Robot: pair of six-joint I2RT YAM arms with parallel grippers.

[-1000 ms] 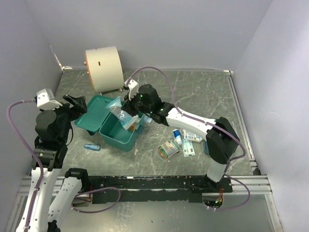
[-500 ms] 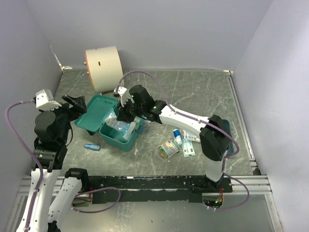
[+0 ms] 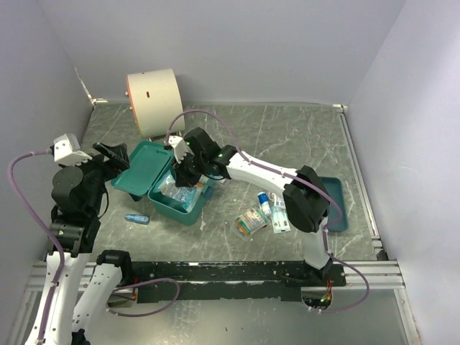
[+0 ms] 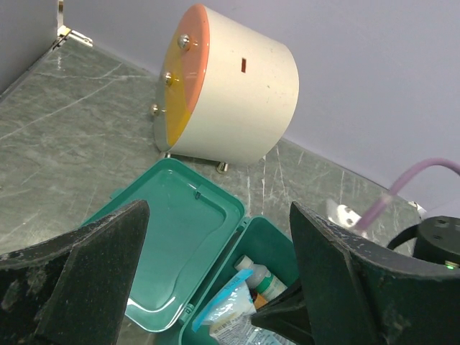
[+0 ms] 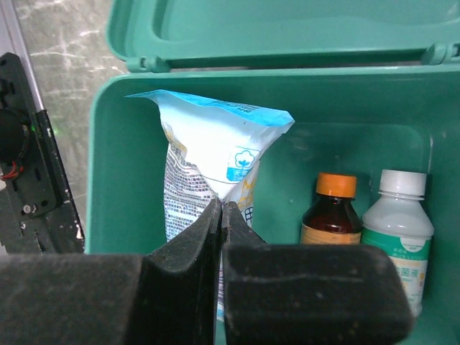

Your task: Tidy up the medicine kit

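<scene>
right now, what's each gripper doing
left gripper: open, holding nothing
right gripper: shut on the pouch, inside the kit

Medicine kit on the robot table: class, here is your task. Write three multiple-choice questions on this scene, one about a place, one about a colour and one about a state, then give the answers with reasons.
1. In the top view, where does the cream drum stand relative to the medicine kit?
A) behind it, towards the back wall
B) inside it
C) between it and the arm bases

2. What colour is the cap of the brown bottle in the kit?
A) green
B) orange
C) black

3. What is the right gripper doing?
A) open over bare table
B) shut on the drum
C) shut on the blue-and-white packet

Answers:
1 A: the drum sits further back than the kit.
2 B: the right wrist view shows an orange cap.
3 C: its fingers pinch the packet inside the kit.
</scene>
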